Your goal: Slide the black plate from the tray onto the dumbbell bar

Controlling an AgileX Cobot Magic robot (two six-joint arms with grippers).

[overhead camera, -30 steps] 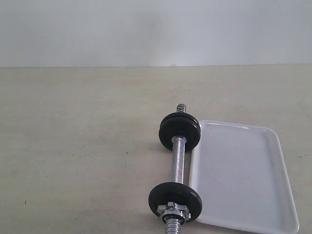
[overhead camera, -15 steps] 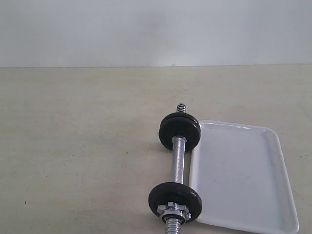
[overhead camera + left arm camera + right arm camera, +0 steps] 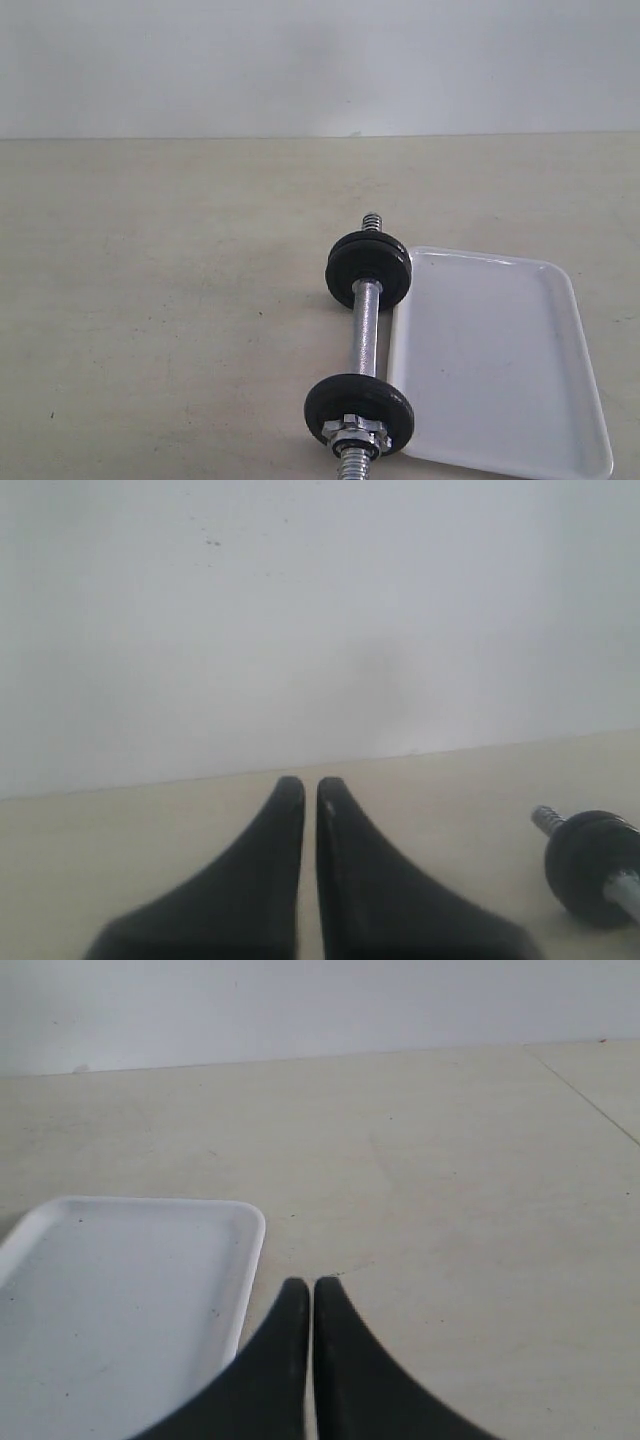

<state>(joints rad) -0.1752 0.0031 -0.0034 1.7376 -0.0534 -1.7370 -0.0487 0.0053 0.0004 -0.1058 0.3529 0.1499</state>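
Left gripper point(image 3: 310, 785): jaws are sitting shut, tips nearly touching, gripping nothing, above the table point(image 3: 150, 300).
Right gripper point(image 3: 303, 1285): jaws are sitting shut, gripping nothing, near a corner of the tray point(image 3: 500, 360).
Star nut point(image 3: 352, 428): is sitting on the near threaded end, against the near disc point(image 3: 360, 398).
Dumbbell bar point(image 3: 364, 330): is lying on the table, running near to far.
Tray: is lying flat, its left rim just beside the discs.
Black plate point(image 3: 368, 265): is standing upright on the bar's far end, off the tray, close against a matching disc.
Wall point(image 3: 300, 60): is standing behind the table.
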